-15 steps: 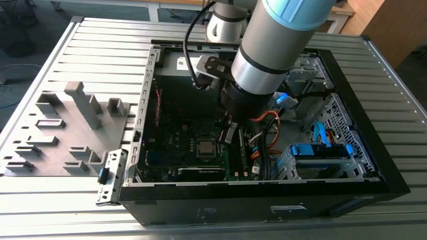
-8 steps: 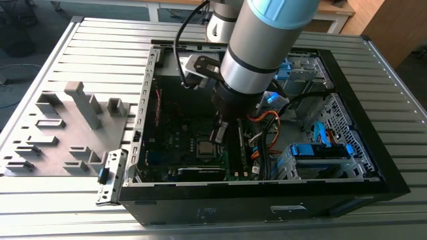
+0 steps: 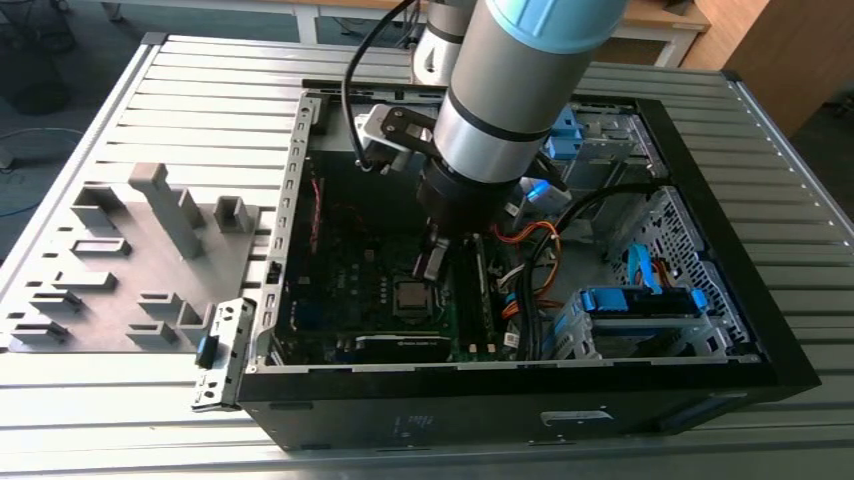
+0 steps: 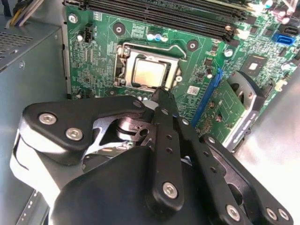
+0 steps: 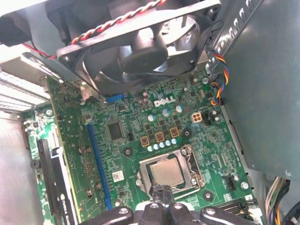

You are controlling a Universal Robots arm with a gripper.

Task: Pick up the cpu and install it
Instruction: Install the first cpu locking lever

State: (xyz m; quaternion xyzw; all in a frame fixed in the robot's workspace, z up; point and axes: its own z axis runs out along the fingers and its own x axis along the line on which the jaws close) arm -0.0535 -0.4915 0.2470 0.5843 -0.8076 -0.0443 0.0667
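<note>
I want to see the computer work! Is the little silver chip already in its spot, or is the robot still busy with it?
The cpu already lies flat inside the socket on the green board, so picking up and placing look done. The pincer hangs shut just above the socket's edge, holding nothing. The metal frame around the chip lies flat.

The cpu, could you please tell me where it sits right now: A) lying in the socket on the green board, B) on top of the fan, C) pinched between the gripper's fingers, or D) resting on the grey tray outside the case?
A: in both wrist views the cpu lies flat inside the metal socket frame on the green board, with the gripper closed just beside it, holding nothing.
</note>
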